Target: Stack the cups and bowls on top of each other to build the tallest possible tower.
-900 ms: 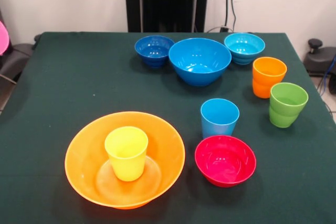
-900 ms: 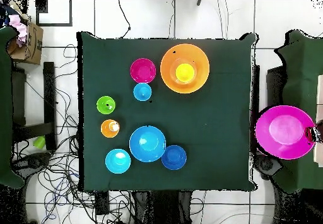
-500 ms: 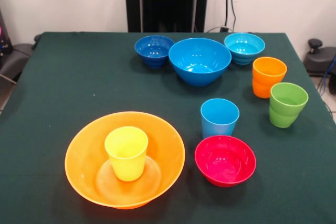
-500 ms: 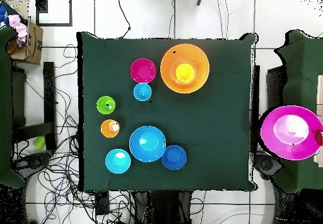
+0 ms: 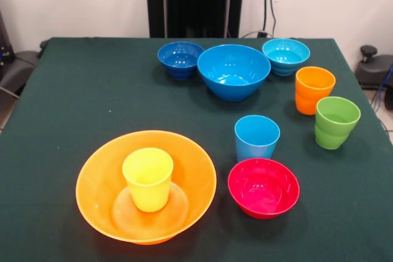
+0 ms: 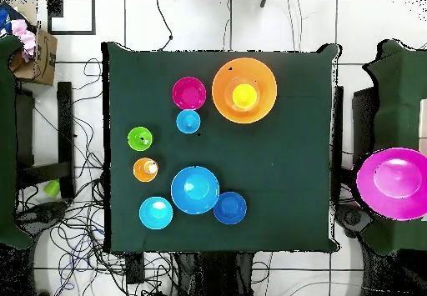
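The yellow cup point(image 5: 148, 178) stands upright inside the large orange bowl point(image 5: 104, 170) at the table's near left; both also show in the overhead view point(image 6: 244, 96) point(image 6: 223, 84). The light-blue cup point(image 5: 256, 137) stands beside the small red bowl point(image 5: 263, 187). The orange cup point(image 5: 314, 89) and green cup point(image 5: 335, 121) stand at the right. The small dark blue bowl point(image 5: 180, 58), medium blue bowl point(image 5: 233, 71) and small cyan bowl point(image 5: 285, 55) line the far side. The large pink bowl point(image 6: 392, 183) is off the table, only in the overhead view. No gripper shows in either view.
The black robot pedestal point(image 5: 195, 1) stands behind the table's far edge. A second green table point(image 6: 400, 84) lies beside the pink bowl. A cardboard box point(image 6: 33, 55) and cables point(image 6: 75, 226) lie on the floor around the table point(image 6: 283, 193).
The large pink bowl has moved further away from the table in the overhead view and left the front view's left edge. Nothing on the table has moved.
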{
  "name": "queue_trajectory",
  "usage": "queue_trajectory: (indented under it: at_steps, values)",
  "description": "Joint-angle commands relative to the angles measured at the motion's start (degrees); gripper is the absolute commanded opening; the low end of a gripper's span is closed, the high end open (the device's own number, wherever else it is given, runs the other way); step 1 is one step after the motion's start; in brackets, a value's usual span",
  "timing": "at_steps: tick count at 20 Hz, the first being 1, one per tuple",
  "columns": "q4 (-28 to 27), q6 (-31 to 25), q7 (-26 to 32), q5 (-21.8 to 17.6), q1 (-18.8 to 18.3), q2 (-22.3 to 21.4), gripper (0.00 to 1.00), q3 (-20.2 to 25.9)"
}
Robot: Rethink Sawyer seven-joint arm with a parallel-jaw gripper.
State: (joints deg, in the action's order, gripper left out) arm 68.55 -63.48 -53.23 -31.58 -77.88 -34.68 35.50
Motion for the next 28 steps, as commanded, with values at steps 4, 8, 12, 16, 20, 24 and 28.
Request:
queue_trajectory:
  at_steps: [4, 8, 12, 16, 20, 24, 28]
  values:
    - [5.53, -6.01, 16.20, 0.26, 2.83, -4.07, 0.00, 3.38]
    - [12.92, -4.59, 11.11, 2.15, 3.17, -10.12, 0.00, 2.76]
    - [18.42, -3.03, 6.54, 3.77, 3.94, -14.64, 0.00, 2.17]
    - [23.08, -1.04, 3.03, 5.18, 4.56, -17.96, 0.00, 1.72]
    - [30.23, 2.80, -2.66, 7.64, 5.62, -22.89, 0.00, 0.61]
    - [34.59, 3.23, -5.95, 10.35, 7.02, -27.16, 0.00, -0.70]
    - [37.42, 3.54, -8.10, 12.80, 8.47, -29.91, 0.00, -2.00]
